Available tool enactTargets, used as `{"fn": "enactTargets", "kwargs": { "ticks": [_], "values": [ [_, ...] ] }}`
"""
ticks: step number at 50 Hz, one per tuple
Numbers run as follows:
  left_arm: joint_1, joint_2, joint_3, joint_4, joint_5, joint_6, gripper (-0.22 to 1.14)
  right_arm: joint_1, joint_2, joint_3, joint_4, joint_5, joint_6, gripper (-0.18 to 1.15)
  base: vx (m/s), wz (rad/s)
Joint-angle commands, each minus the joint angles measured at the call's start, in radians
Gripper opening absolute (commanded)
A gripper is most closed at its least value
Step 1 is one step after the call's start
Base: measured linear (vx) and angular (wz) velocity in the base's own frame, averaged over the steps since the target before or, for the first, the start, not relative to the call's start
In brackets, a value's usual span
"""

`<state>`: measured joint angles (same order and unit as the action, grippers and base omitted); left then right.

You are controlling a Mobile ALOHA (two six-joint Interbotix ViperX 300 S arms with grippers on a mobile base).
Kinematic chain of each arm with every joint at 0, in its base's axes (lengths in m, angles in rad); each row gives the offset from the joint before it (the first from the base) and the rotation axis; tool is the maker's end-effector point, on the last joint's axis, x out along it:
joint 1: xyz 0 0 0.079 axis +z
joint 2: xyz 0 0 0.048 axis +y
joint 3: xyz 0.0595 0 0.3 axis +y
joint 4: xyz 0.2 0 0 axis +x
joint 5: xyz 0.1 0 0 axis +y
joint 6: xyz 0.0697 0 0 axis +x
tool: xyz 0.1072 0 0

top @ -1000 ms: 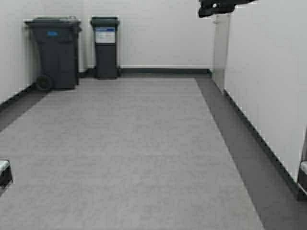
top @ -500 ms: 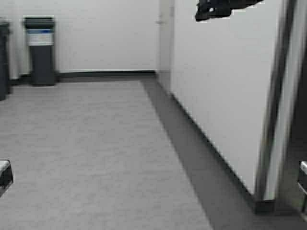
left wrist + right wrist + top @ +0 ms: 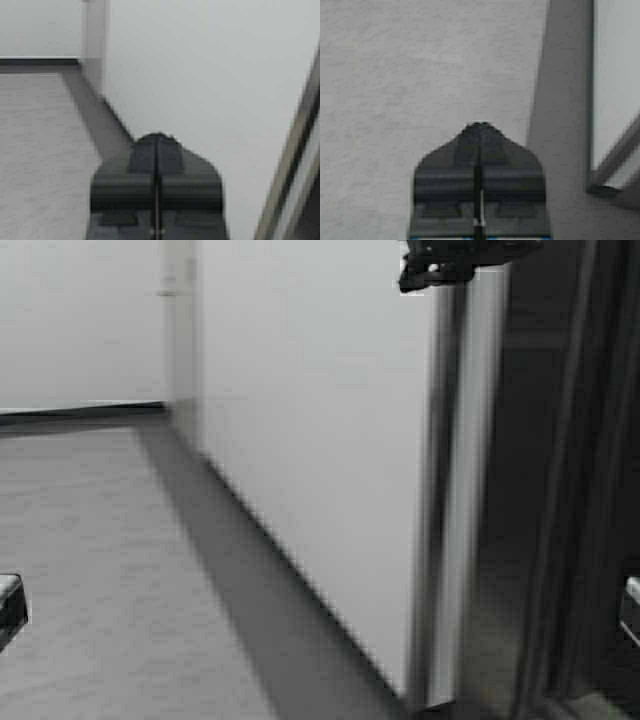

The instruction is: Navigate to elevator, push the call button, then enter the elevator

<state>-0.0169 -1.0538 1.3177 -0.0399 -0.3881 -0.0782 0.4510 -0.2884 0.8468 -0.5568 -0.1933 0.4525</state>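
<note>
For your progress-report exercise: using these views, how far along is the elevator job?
Early stage. Navigation is in hand: a white wall and a steel frame edge fill the high view. Both grippers, left gripper and right gripper, are shut and idle. No call button shows; pressing and entering remain.

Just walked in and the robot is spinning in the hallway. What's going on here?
It is driving, not handling anything. Over the last second the base has turned right: the bins at the far wall have slid out of view, and a steel frame at the end of the white wall has come in on the right, with a dark opening beyond. No call button shows yet. The left gripper and right gripper are shut and hold nothing, above grey carpet.
</note>
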Motion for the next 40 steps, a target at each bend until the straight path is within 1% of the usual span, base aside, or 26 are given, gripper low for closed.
{"fn": "enactTargets", "kwargs": {
  "ticks": [1,21,33,40],
  "values": [
    [0.002,0.008,-0.015,0.003,-0.008,0.003,0.02,0.000,-0.009,-0.017,0.003,-0.008,-0.002,0.06,0.57,-0.52],
    [0.000,-0.018,-0.009,0.000,-0.003,-0.005,0.02,-0.002,0.002,-0.029,0.003,-0.012,0.000,0.06,0.58,-0.65],
    [0.002,0.021,-0.028,0.003,-0.014,-0.005,0.02,0.005,-0.002,-0.025,0.005,-0.012,0.005,0.06,0.58,-0.49],
    [0.000,0.006,-0.021,0.003,-0.015,-0.009,0.02,0.038,-0.023,-0.015,0.021,-0.012,0.003,0.06,0.58,-0.48]
  ]
}}
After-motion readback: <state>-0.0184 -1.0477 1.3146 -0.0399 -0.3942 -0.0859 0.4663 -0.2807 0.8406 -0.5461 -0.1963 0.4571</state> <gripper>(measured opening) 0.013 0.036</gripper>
